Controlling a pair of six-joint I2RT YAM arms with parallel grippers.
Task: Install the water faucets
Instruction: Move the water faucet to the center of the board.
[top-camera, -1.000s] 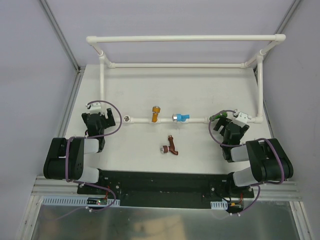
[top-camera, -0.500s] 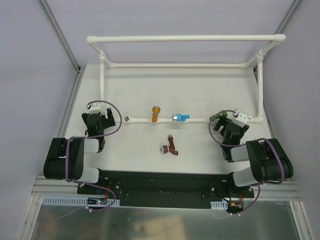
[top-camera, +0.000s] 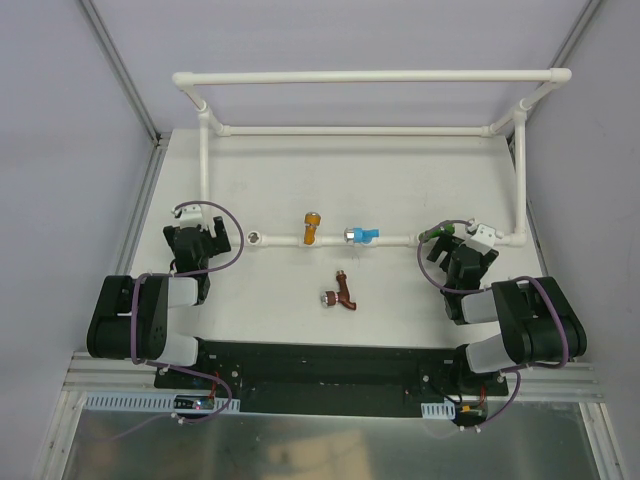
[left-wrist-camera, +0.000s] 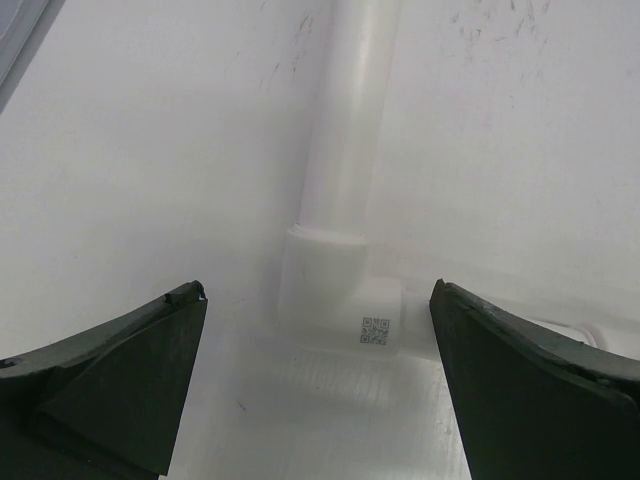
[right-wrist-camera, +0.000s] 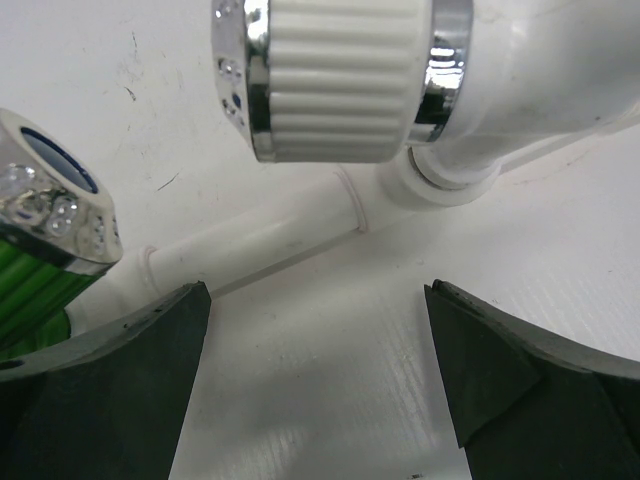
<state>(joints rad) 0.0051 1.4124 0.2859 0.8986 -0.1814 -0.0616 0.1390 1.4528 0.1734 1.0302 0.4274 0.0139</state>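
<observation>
My left hand (top-camera: 199, 238) sits low over the worktop (top-camera: 300, 180) at the left end of the pipe frame's (top-camera: 370, 76) near rail. Its fingers are spread wide with nothing between them. In its wrist view a white elbow joint (left-wrist-camera: 335, 300) of the frame lies just ahead of the gap.

My right hand (top-camera: 463, 255) is at the right end of that same rail, fingers just as wide apart and gripping nothing. Just beyond its tips are the green faucet (top-camera: 437, 232) and a white ribbed faucet (right-wrist-camera: 340, 85) with chrome rings. I cannot tell whether the green one is fixed into the rail.

Of the 5 faucets, 2 sit on the near rail side by side near its middle: the orange faucet (top-camera: 312, 228) and the blue faucet (top-camera: 362, 236). The brown faucet (top-camera: 343, 292) lies loose on the worktop on my side of the rail, apart from it. Left of the orange one, the rail has an open socket (top-camera: 255, 238).
</observation>
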